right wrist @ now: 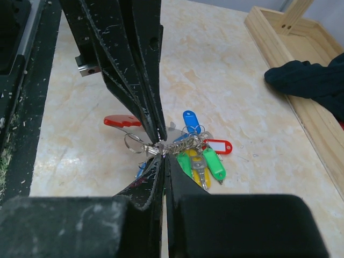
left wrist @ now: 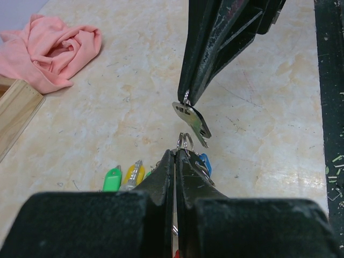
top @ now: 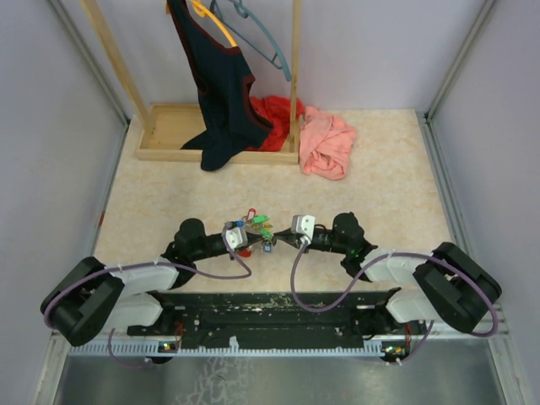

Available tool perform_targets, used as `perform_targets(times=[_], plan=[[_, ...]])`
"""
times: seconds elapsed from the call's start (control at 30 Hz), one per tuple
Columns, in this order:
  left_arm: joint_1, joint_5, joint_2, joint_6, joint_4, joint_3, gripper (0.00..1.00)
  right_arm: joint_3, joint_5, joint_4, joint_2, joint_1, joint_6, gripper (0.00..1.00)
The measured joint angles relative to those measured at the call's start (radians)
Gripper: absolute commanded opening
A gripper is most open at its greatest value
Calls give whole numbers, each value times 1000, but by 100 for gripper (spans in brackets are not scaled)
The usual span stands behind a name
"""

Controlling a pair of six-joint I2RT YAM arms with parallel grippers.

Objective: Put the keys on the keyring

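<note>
L gripper (left wrist: 176, 152), lower centre of L wrist view, jaws closed, pinching small metal ring (left wrist: 186, 141) at tips. R gripper (left wrist: 186, 98), in from upper centre, clamped on silver key (left wrist: 192, 121) just above ring. Other keys (right wrist: 201, 161) bunched on table (left wrist: 107, 97), centre of R wrist view, coloured tags right of tips.

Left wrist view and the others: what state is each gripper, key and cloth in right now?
left gripper: shut, pinching the metal ring
right gripper: shut on the silver key
silver key: lifted, tilted, just above the ring, not visibly threaded
tagged keys: bunched, lying on the table
pink cloth: crumpled on the table
dark garment: hanging, hem on the wooden base
</note>
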Motion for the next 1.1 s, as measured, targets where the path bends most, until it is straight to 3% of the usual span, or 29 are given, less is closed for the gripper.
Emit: perform_targets(times=[1.1], plan=[[5, 47, 12, -26, 13, 0, 1, 0, 47, -24, 35, 39, -98, 0]])
